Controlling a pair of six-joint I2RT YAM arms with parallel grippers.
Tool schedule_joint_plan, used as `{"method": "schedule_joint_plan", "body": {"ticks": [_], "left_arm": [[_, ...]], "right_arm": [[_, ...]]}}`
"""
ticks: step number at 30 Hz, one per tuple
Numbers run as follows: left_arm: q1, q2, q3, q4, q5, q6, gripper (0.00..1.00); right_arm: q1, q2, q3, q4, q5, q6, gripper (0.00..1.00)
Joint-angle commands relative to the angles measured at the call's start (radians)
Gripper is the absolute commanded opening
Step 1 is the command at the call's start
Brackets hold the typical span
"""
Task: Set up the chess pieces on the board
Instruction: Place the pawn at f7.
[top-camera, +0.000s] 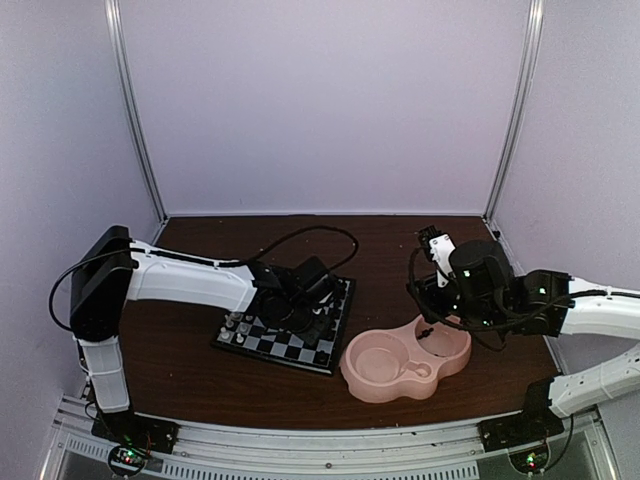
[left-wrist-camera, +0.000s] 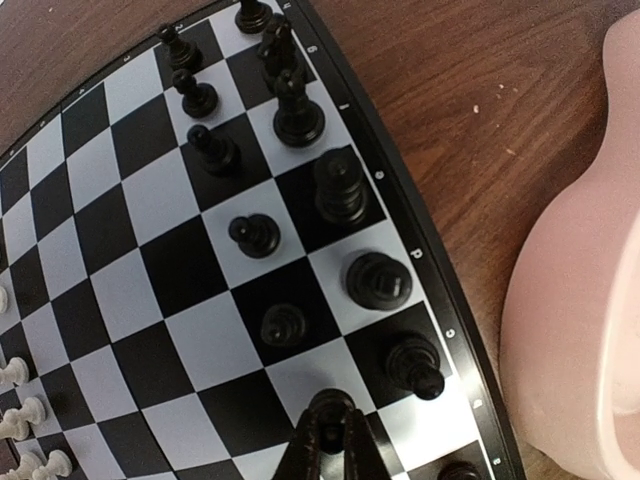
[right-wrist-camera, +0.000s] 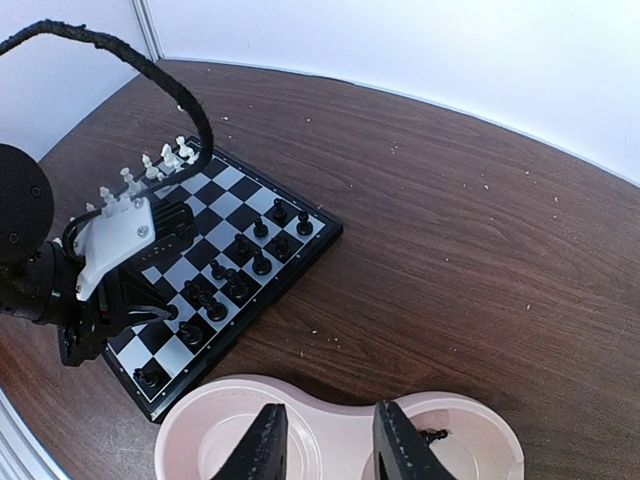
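Observation:
The board (top-camera: 290, 350) lies left of centre on the table. Black chess pieces (left-wrist-camera: 340, 190) stand in two rows along its edge nearest the pink dish, and white chess pieces (left-wrist-camera: 20, 410) line the opposite edge. My left gripper (left-wrist-camera: 332, 420) is low over the board (left-wrist-camera: 160, 200), shut on a small black piece standing on a square in the black pawn row. My right gripper (right-wrist-camera: 330, 440) hovers open above the pink dish (right-wrist-camera: 330, 400), nothing between its fingers. One black piece (right-wrist-camera: 432, 435) lies in the dish's right bowl.
The pink double-bowl dish (top-camera: 400, 385) sits just right of the board, close to its corner. The left arm's black cable (right-wrist-camera: 150, 70) loops above the board's far side. Bare brown tabletop (right-wrist-camera: 480, 230) stretches behind and to the right.

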Motion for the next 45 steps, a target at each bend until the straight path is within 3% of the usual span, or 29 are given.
{"method": "schedule_joint_plan", "body": {"ticks": [1, 33, 45], "left_arm": [[0.012, 0.021, 0.033, 0.021, 0.004, 0.017, 0.06], [0.017, 0.056, 0.058, -0.014, 0.024, 0.028, 0.12], [0.018, 0.057, 0.063, -0.023, 0.031, 0.026, 0.31]], "right_arm": [[-0.005, -0.017, -0.015, 0.017, 0.029, -0.004, 0.32], [-0.005, -0.029, -0.027, 0.030, 0.030, -0.005, 0.32], [-0.006, -0.027, -0.026, 0.030, 0.029, -0.005, 0.32]]}}
